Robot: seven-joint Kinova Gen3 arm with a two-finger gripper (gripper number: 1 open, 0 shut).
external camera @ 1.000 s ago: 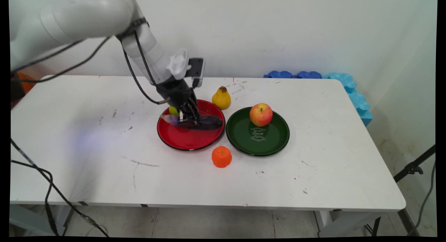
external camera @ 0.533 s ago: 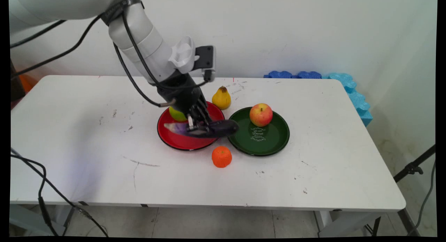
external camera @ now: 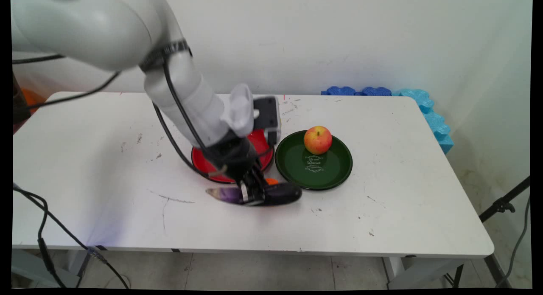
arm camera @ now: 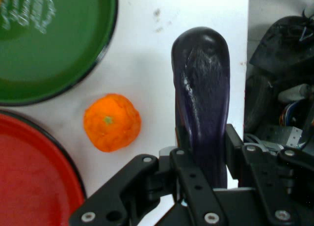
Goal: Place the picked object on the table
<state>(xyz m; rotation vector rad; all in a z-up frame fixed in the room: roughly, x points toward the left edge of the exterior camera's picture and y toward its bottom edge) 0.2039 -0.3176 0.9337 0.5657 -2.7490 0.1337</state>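
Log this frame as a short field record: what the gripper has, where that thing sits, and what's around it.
gripper: shut on the eggplant
held item: purple eggplant, lying roughly level, in front of the two plates
nearest object: orange, beside the eggplant, mostly hidden by the hand in the main view
red plate: behind the gripper, largely covered by the arm
green plate: right of the red plate, holding an apple
table: white, scuffed
background: blue foam pieces at the far right corner
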